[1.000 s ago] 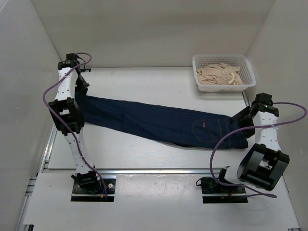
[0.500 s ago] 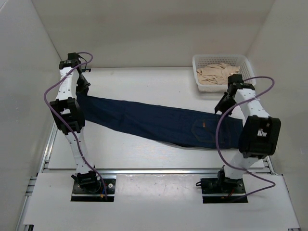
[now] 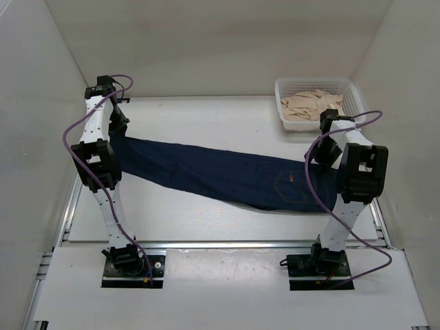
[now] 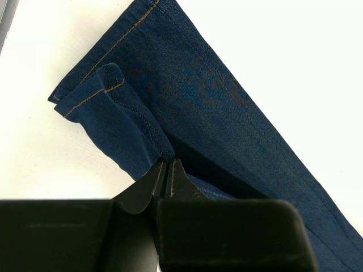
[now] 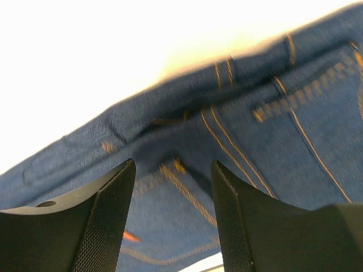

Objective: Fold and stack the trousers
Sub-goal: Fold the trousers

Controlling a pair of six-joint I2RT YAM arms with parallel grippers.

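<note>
Found the trousers (image 3: 220, 175) stretched across the table (image 3: 206, 117), hem left, waistband right. Saw left gripper (image 4: 167, 170) pinched shut on cloth near the hem, right gripper (image 5: 173, 187) parted over the waistband, holding nothing. Judged denim soft, rather heavy; best taken at thick seams.

No readable text anywhere. The tiny orange-tan patch (image 3: 291, 180) near the trousers (image 3: 206, 172) waistband is too small to read. Faint dark swirls (image 4: 211, 93) on the leg aren't letters.
</note>
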